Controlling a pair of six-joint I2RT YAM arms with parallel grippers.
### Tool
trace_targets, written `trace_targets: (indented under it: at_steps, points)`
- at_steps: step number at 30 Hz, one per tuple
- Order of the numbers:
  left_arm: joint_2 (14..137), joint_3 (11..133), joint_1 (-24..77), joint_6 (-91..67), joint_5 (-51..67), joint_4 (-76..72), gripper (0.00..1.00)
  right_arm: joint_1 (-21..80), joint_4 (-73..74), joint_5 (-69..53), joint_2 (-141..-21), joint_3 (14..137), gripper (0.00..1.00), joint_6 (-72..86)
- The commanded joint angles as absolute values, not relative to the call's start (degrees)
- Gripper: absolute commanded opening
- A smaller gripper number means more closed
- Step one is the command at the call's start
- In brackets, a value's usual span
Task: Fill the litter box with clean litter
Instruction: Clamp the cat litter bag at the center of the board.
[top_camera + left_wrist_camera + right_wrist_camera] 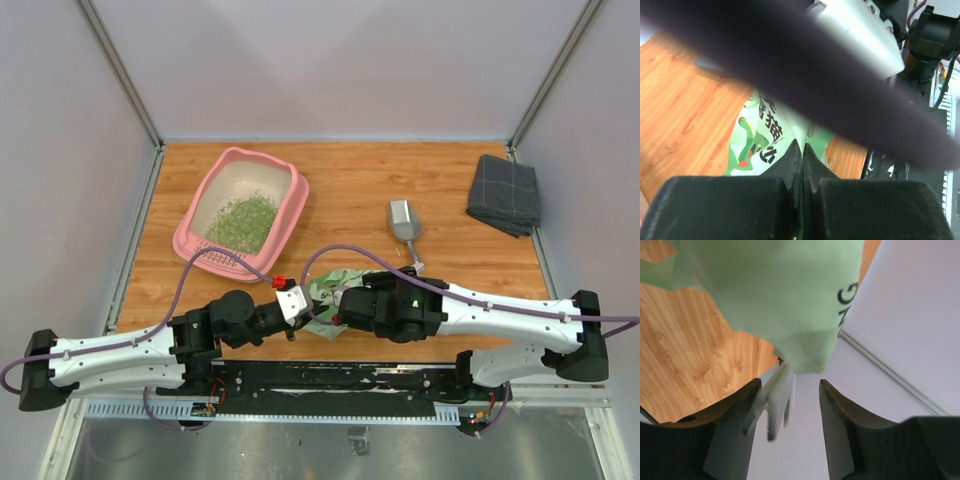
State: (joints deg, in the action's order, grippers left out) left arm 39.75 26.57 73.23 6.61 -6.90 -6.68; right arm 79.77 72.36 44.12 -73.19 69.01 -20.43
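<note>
**Litter box** (216, 262): pink tray at the far left of the surface (360, 180), upright.

**Clean litter** (245, 222): a loose green heap inside the litter box, covering the middle and near part of its floor. The far end shows bare cream.

**Bag** (333, 285): light green with print, crumpled, lying near and to the right of the litter box between the two arms.

**Left gripper** (802, 150): fingers pressed together, pinching an edge of the bag.

**Right gripper** (790, 385): fingers spread, gripping nothing. The bag hangs just beyond their tips.

**Scoop** (405, 222): grey metal, lying to the right of the litter box, untouched.

**Cloth** (505, 193): grey, folded, far right of the litter box.

**Step in hand**: judged as handling the bag between pours. Some litter is already in the box, but filling looks incomplete.

**Next move calls for**: the right fingers to close on a free bag corner. Both arms would then carry the bag's mouth over the litter box and tip it.
</note>
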Motion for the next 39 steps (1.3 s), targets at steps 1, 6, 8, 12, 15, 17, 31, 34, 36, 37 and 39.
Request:
trace_targets:
  at_steps: [1, 6, 8, 12, 15, 17, 31, 34, 36, 37, 39]
  points:
    - [38.44, 30.33, 73.17, 7.12, -8.16, -16.59, 0.00, 80.60, 75.98, 41.78, -70.05, 71.82, 0.51, -18.95]
    - [38.54, 30.46, 73.18, 7.02, -9.37, -15.87, 0.00, 80.60, 80.42, 39.98, -65.65, 72.06, 0.59, -17.47]
    - [38.36, 30.57, 73.13, 7.00, -9.45, -15.77, 0.00, 80.38, 80.60, 39.03, -63.23, 70.73, 0.60, -17.67]
    - [37.38, 30.54, 73.14, 7.16, -10.32, -15.55, 0.00, 79.05, 74.96, 39.62, -57.79, 67.16, 0.62, -20.03]
    - [36.08, 30.35, 73.11, 7.03, -11.38, -15.23, 0.00, 78.34, 67.51, 39.24, -53.01, 63.01, 0.63, -21.67]
    - [35.54, 30.26, 73.08, 6.94, -11.53, -14.92, 0.00, 77.98, 64.52, 38.26, -50.96, 60.13, 0.63, -22.21]
    - [34.01, 34.04, 72.76, 4.62, -13.36, -14.34, 0.00, 77.78, 34.90, 42.32, -43.89, 44.60, 0.83, -31.91]
    - [33.89, 35.28, 72.60, 4.07, -13.18, -13.98, 0.00, 77.78, 26.94, 41.62, -40.47, 40.00, 0.85, -35.55]
    - [33.99, 35.98, 72.66, 3.90, -13.46, -13.95, 0.00, 77.78, 23.64, 40.66, -38.57, 38.50, 0.85, -37.23]
    - [34.16, 36.29, 72.62, 3.81, -13.59, -14.11, 0.00, 77.78, 22.83, 40.05, -38.09, 38.19, 0.84, -37.49]
    - [34.54, 36.75, 72.61, 3.63, -13.71, -14.84, 0.00, 77.78, 20.47, 39.24, -37.93, 36.84, 0.83, -38.92]
